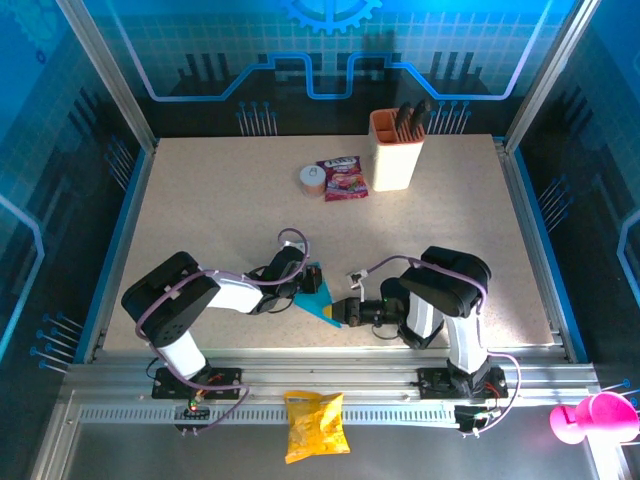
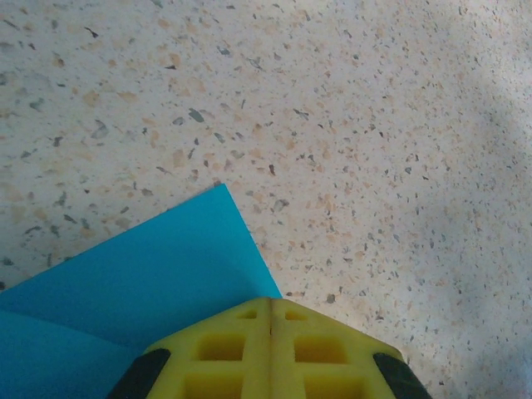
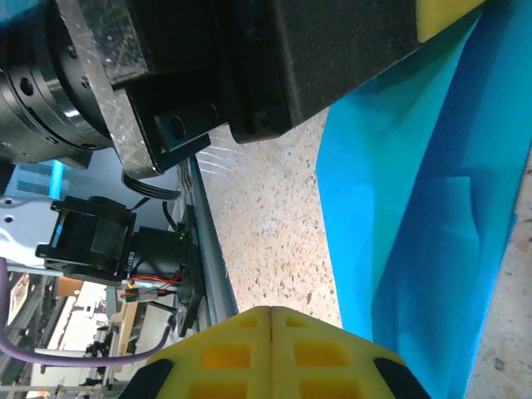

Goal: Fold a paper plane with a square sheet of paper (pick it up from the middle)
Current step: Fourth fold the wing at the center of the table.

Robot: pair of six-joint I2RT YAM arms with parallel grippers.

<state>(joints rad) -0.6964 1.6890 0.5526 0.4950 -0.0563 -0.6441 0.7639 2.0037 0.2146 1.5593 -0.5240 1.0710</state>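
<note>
The square sheet of paper (image 1: 320, 302) is cyan-blue and lies folded into a triangle on the speckled table, near the front edge between both arms. My left gripper (image 1: 313, 285) is shut and sits at the paper's upper left edge. In the left wrist view the yellow fingertips (image 2: 249, 332) meet with no gap, and the paper (image 2: 150, 283) runs under them from the left. My right gripper (image 1: 345, 312) is shut at the paper's lower right tip. In the right wrist view the closed gripper (image 3: 272, 312) hovers beside the layered paper (image 3: 416, 208), with the left arm's black body above.
At the back stand a white holder (image 1: 397, 150) with dark utensils, a red-purple snack packet (image 1: 343, 178) and a tape roll (image 1: 312, 178). A yellow crisp bag (image 1: 315, 425) lies on the metal rail in front. A pink object (image 1: 595, 417) sits at the bottom right.
</note>
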